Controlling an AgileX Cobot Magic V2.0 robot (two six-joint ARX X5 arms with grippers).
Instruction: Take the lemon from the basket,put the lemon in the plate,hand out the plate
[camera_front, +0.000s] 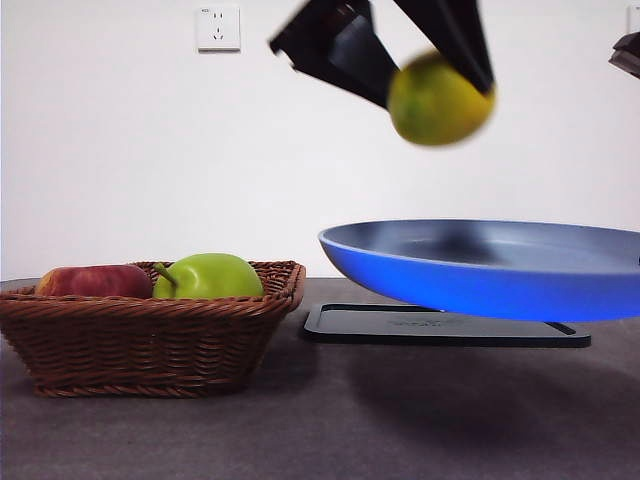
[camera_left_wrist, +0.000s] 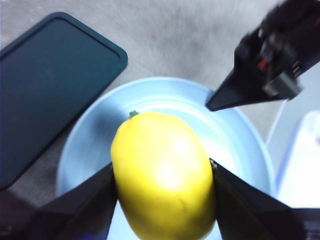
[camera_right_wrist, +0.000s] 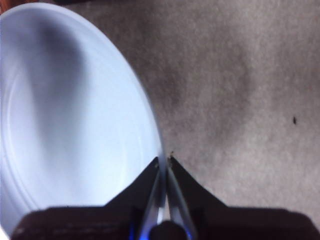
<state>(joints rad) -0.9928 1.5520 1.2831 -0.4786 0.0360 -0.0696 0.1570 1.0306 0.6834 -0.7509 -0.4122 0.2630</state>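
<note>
Lemon (camera_front: 440, 100) up in the air, pinched at its two sides between the jaws of the left gripper (camera_left_wrist: 163, 175), well clear of the table. It hangs directly over the plate (camera_front: 480, 270), not touching it; the left wrist view shows the plate's pale bowl spread beneath the fruit. Plate itself is off the table, held level by the right gripper (camera_right_wrist: 164, 161), jaws clamped thin on its rim. Beside the plate, a black tray (camera_front: 440, 328) lies flat. Off to the side, the basket (camera_front: 150, 340) sits on the table, holding a red apple (camera_front: 95, 281) and a green fruit (camera_front: 208, 276).
</note>
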